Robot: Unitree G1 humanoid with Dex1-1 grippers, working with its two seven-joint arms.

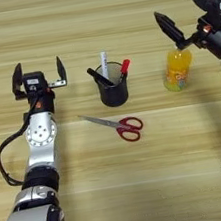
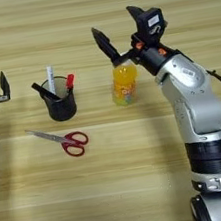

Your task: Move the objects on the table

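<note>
The bottle of orange drink stands upright on the table, right of the cup. My right gripper hovers open just over the bottle's top, its two black fingers spread wide, and its body hides the cap. The red-handled scissors lie flat in front of the cup, blades pointing left, with nothing touching them. My left gripper is raised at the left, open and empty, well away from both objects.
A black cup holding pens stands mid-table between the two arms, just behind the scissors. My right forearm runs down the right side.
</note>
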